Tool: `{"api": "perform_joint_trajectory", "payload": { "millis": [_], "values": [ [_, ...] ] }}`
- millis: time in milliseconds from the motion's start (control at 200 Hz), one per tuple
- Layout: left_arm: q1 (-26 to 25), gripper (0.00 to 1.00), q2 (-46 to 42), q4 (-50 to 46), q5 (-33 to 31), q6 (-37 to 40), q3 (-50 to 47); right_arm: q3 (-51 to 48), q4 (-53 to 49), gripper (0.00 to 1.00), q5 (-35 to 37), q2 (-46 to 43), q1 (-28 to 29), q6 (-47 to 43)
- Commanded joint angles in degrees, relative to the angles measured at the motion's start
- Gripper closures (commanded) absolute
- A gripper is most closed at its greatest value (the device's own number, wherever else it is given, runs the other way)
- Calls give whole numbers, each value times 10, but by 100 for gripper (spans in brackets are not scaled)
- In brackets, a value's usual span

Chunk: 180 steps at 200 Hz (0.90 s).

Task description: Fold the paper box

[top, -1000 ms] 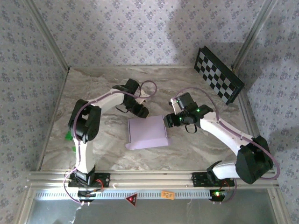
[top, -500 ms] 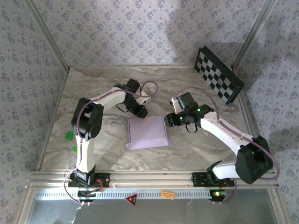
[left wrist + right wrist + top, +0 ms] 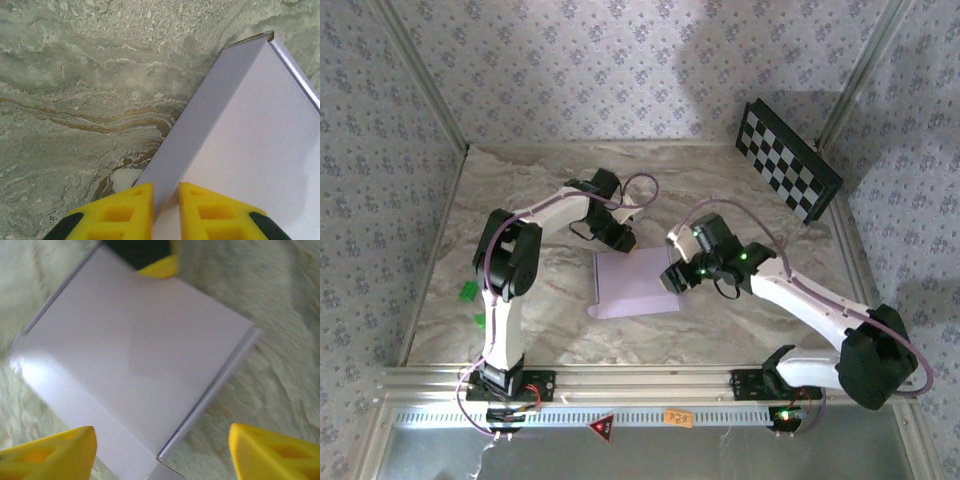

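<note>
The paper box (image 3: 632,285) lies with its near flap still sticking out, a flat pale-lilac rectangle in the middle of the marble table. My left gripper (image 3: 620,240) is at the middle of its far edge. In the left wrist view the box (image 3: 260,140) has its side wall running into the narrow gap of the left gripper (image 3: 166,210); whether the pads press on it is unclear. My right gripper (image 3: 677,277) hovers over the box's right edge. In the right wrist view the right gripper (image 3: 162,455) stands wide open above the box (image 3: 135,355), holding nothing.
A black-and-white checkerboard panel (image 3: 788,160) leans at the back right corner. Two small green bits (image 3: 468,291) lie near the left wall. Patterned walls enclose the table (image 3: 540,320) on three sides.
My right gripper has moved left and nearer, over the box's right edge, and its jaws have widened. The left jaws have narrowed at the middle of the box's far edge.
</note>
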Motion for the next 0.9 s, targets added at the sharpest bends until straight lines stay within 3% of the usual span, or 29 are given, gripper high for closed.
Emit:
{"api": "perform_joint_trajectory", "payload": {
  "millis": [0, 150, 290, 505, 895],
  "values": [
    [3, 80, 22, -14, -18, 11, 13, -12, 16, 21, -9, -10, 55, -176],
    [3, 82, 31, -23, -22, 11, 25, -9, 2, 12, 31, 25, 126, -308],
    [3, 82, 35, -25, -23, 12, 31, 6, 4, 9, 55, 70, 158, -371],
    [3, 82, 44, -29, -24, 14, 39, 20, 47, 7, 77, 113, 166, -427],
    [8, 82, 61, -40, -26, 15, 57, 78, 26, 9, 92, 150, 154, -477]
  ]
}}
